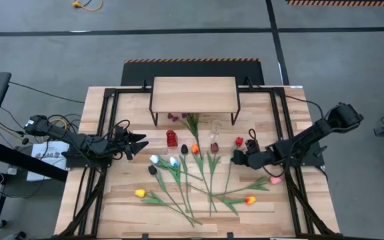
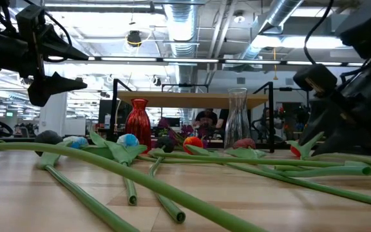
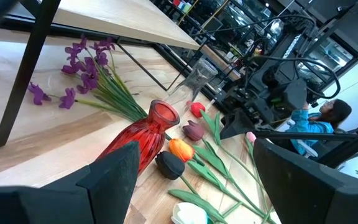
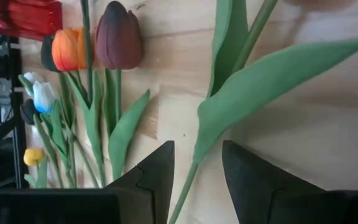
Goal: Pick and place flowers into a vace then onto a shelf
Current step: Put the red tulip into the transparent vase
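roughly ten tulips (image 1: 199, 175), two vases (image 1: 172, 138), one shelf (image 1: 194, 95)

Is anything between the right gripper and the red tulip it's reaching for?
Nothing visible blocks it. The right gripper sits right beside the red tulip, and its wrist view shows that tulip's green stem running into the gap of its part-open fingers. The other tulips lie off to the side.
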Controlling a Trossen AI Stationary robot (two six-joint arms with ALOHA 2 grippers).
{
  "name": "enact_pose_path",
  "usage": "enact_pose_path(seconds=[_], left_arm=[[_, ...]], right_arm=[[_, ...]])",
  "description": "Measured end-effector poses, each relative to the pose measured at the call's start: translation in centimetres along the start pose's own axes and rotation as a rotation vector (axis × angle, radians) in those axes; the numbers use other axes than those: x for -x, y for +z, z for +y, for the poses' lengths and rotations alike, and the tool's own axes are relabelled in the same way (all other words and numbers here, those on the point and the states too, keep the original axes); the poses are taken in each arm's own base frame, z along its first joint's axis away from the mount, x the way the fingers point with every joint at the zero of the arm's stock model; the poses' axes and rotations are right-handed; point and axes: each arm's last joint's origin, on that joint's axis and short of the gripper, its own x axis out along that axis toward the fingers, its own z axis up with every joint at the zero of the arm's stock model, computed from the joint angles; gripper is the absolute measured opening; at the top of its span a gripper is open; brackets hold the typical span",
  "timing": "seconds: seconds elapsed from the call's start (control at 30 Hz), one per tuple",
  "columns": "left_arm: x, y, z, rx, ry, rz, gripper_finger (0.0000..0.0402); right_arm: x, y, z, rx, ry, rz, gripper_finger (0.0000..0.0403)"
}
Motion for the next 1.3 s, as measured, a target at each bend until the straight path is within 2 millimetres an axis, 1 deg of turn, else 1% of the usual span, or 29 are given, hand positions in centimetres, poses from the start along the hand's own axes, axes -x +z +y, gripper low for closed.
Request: enact_pose_path(seconds=[0.23, 0.53, 0.67, 0.9, 0.97, 1.1, 1.2, 1.3], left_arm=[[0.00, 0.00, 0.00, 0.000, 0.000, 0.000, 0.0303], [0.00, 0.00, 0.00, 0.000, 0.000, 0.001, 0.0303], [0.00, -0.01, 0.00, 0.000, 0.000, 0.001, 0.0303], [0.00, 0.00, 0.00, 0.000, 0.000, 0.001, 0.0303], [0.00, 0.00, 0.00, 0.000, 0.000, 0.001, 0.0303], [0.00, 0.00, 0.00, 0.000, 0.000, 0.000, 0.0303], [0.00, 0.00, 0.00, 0.000, 0.000, 0.000, 0.0303], [0.00, 0.00, 0.00, 0.000, 0.000, 0.001, 0.0303]], right_arm=[[-0.78, 0.03, -0.03, -0.013, -0.003, -0.011, 0.0127], [-1.03, 0.58, -0.04, -0.055, -0.020, 0.000, 0.0122], [-1.08, 0.67, -0.08, -0.061, -0.027, 0.006, 0.0096], [-1.08, 0.68, -0.12, -0.067, -0.031, 0.008, 0.0014], [-1.08, 0.68, -0.15, -0.067, -0.032, 0.007, 0.0009], [-1.08, 0.67, -0.16, -0.074, -0.032, 0.010, 0.0014], [-1.07, 0.56, -0.04, -0.067, -0.019, 0.030, 0.0005], [-1.03, 0.27, 0.31, -0.046, 0.016, 0.052, 0.0007]])
